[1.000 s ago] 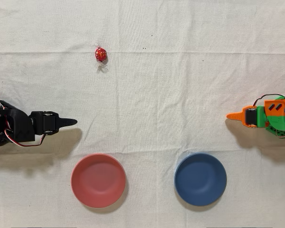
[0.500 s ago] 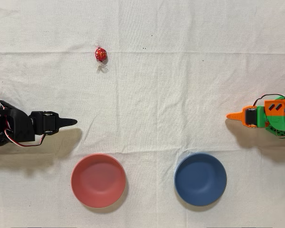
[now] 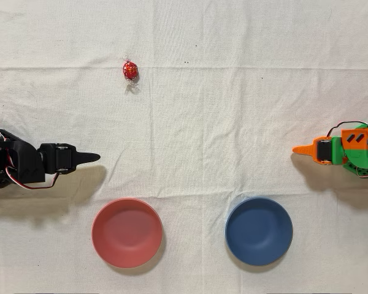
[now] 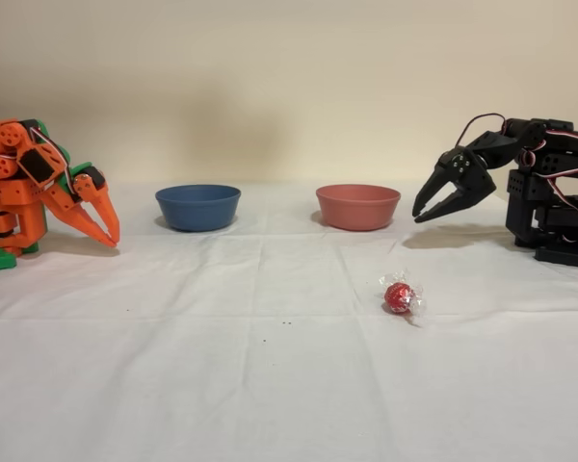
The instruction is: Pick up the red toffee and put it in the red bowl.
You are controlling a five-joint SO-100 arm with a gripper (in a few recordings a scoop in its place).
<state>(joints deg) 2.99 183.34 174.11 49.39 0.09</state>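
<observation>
Your black arm's gripper (image 4: 426,210) hangs above the cloth with its jaws shut and nothing between them. The red toffee (image 3: 130,70) lies alone on the white cloth (image 3: 233,110), well apart from the gripper and the red bowl (image 3: 127,232).

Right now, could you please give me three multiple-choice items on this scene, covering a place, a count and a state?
1. Where is the toffee?
A. in the red bowl
B. on the cloth
C. in the tool

2. How many bowls are there?
A. one
B. two
C. three

3. The black arm's tool is:
A. shut and empty
B. shut on the toffee
C. resting in a bowl

Answers: 1 B, it lies on the cloth, apart from both bowls. 2 B, a red bowl and a blue bowl. 3 A, its fingers are shut with nothing between.
</observation>
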